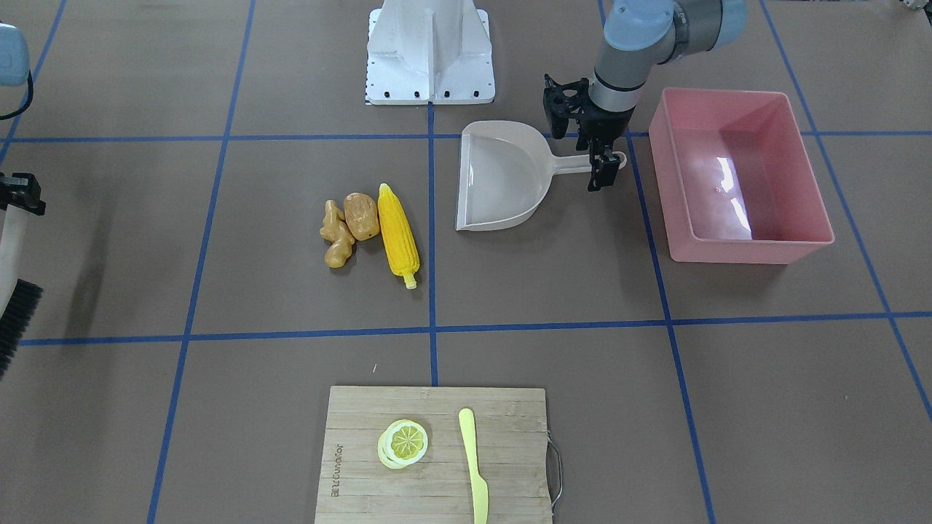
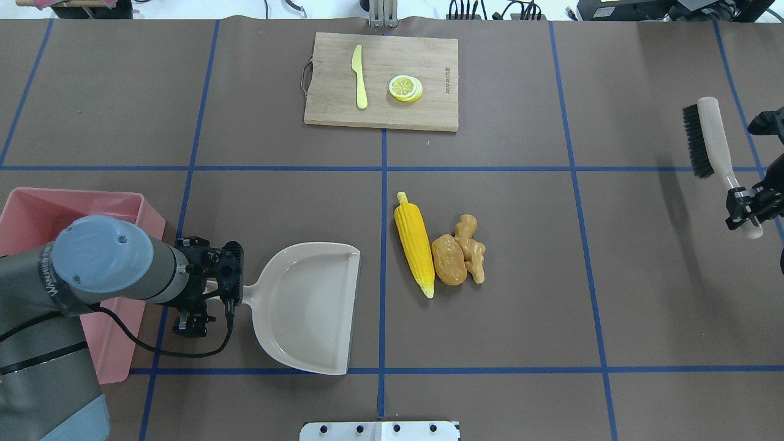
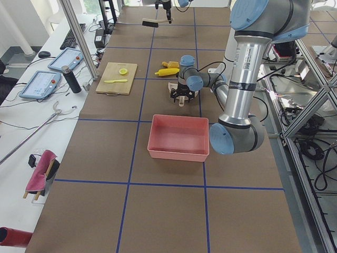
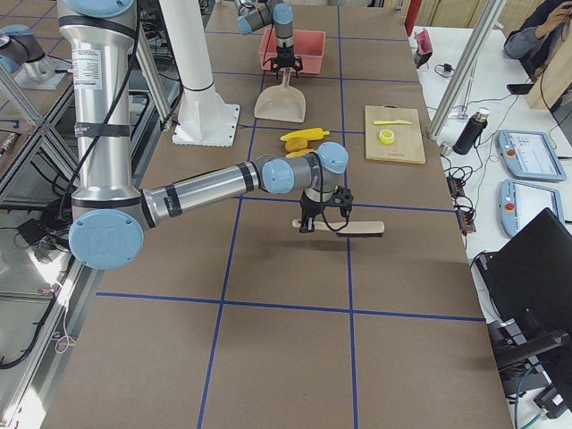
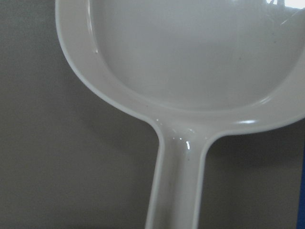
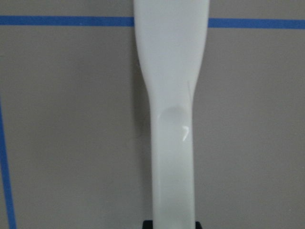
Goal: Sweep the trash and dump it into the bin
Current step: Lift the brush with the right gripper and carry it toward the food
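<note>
The trash lies together mid-table: a yellow corn cob (image 1: 398, 231) (image 2: 415, 244), a brown potato (image 1: 361, 216) (image 2: 449, 261) and a tan ginger root (image 1: 336, 234) (image 2: 471, 248). The pink bin (image 1: 750, 251) (image 2: 37, 208) stands empty at the robot's left. My left gripper (image 1: 604, 164) (image 2: 228, 289) is open over the handle of the beige dustpan (image 1: 502, 175) (image 2: 309, 306) (image 5: 200, 62), whose mouth faces the trash. My right gripper (image 2: 744, 211) is shut on the handle of a black-bristled brush (image 2: 704, 138) (image 6: 172, 119) and holds it above the table, far to the robot's right.
A wooden cutting board (image 1: 364, 437) (image 2: 429, 55) at the table's far edge carries a lemon slice (image 1: 403, 442) and a pale yellow knife (image 1: 473, 466). The white robot base (image 1: 429, 51) stands behind the dustpan. Blue tape lines cross the brown mat.
</note>
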You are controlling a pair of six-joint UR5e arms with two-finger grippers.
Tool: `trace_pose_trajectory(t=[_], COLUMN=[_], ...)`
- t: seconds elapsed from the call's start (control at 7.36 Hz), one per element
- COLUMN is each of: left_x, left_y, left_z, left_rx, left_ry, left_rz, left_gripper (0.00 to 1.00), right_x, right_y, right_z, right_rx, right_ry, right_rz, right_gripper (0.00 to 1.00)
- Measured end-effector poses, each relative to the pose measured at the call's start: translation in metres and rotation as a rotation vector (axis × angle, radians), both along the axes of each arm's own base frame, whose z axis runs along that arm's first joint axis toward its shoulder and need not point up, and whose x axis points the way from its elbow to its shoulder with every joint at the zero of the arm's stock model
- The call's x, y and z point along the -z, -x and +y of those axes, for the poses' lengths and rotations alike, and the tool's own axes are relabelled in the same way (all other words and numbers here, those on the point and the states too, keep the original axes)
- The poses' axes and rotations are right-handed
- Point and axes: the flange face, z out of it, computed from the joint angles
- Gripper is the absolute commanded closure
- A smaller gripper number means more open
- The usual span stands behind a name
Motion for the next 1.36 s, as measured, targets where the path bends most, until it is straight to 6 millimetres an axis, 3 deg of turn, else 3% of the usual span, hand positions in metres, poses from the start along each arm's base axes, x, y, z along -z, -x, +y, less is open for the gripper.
trace_pose_trajectory(t=[0.68,0.95,1.22,1.36], left_x=[-0.010,-0.017,-0.017,-0.016], left_y=[-0.001,0.003,0.006,0.007], left_z=[-0.001,0.001,0.002,0.003], left_rx=[0.001,0.002,0.000,0.000], left_ry=[0.004,0.008,0.008,0.010], left_rz=[-0.004,-0.013,-0.005,0.000], left_gripper=[0.03,0.40,0.42,0.56], right_x=[0.077,0.096,0.105,0.112], right_y=[-0.001,-0.007,0.004,0.018], right_z=[0.023,0.045,0.057,0.064], right_rx=[0.038,0.025,0.039,0.044], right_ry=[0.025,0.058,0.095,0.118], right_rz=[-0.299,-0.336,-0.362,-0.370], right_gripper=[1.00,1.00,1.00,1.00])
